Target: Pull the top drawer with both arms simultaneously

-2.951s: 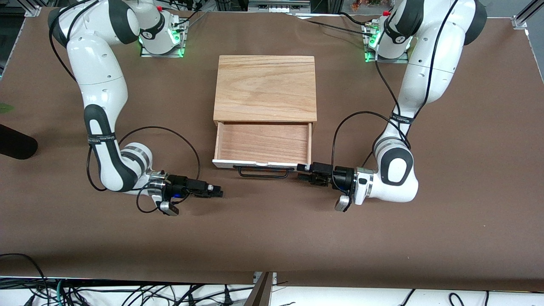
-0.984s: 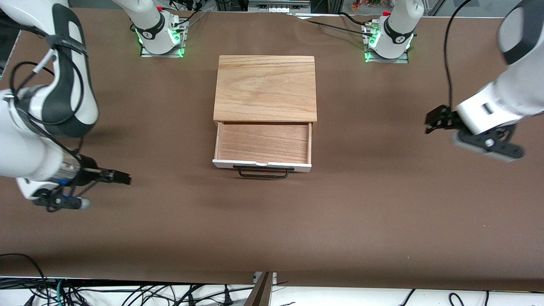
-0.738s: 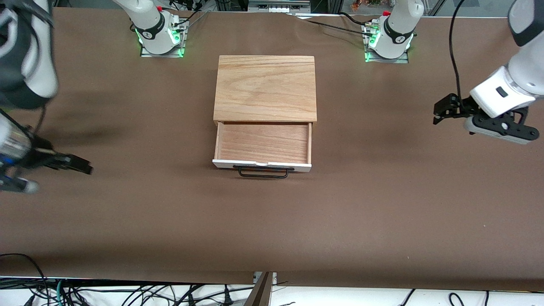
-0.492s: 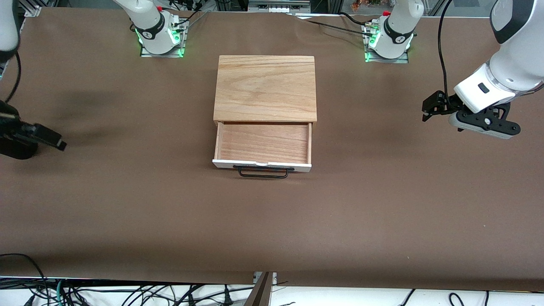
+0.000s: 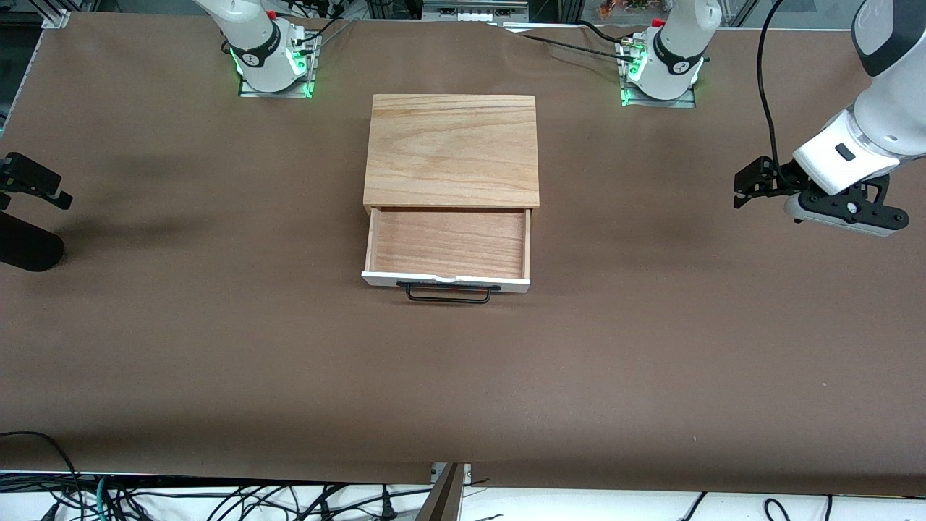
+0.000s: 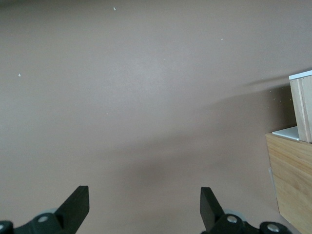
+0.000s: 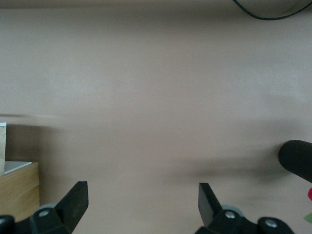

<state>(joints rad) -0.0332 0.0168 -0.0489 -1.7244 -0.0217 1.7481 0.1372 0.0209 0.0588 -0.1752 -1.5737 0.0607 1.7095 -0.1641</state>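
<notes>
Two grippers, both clear of the furniture. Right gripper [image 5: 32,181]: black, two-fingered, at the right arm's end of the tabletop [image 5: 217,362], fingers [image 7: 73,197] spread wide, nothing between them; beside it a dark rounded cylinder [image 5: 25,250] lying at the tabletop's edge. Brown matte covering, smooth, faintly speckled, broad and bare around the middle. Centred: a low cabinet [image 5: 452,148] with flat light-wood top slab, grain running lengthwise, square corners. Top drawer [image 5: 447,246] pulled out toward the front camera, shallow and wide, pale wood floor and sides showing, white front panel with small notch in its upper edge, thin black bar handle [image 5: 447,293] sticking out below. Open room on both flanks of the drawer and ahead of the handle. Left gripper [image 5: 752,184]: black, on a white wrist, up over the tabletop at the left arm's end, well apart from the cabinet, fingers [image 6: 75,204] likewise spread, empty. Green-lit arm bases [image 5: 271,65] near the edge by the robots.
</notes>
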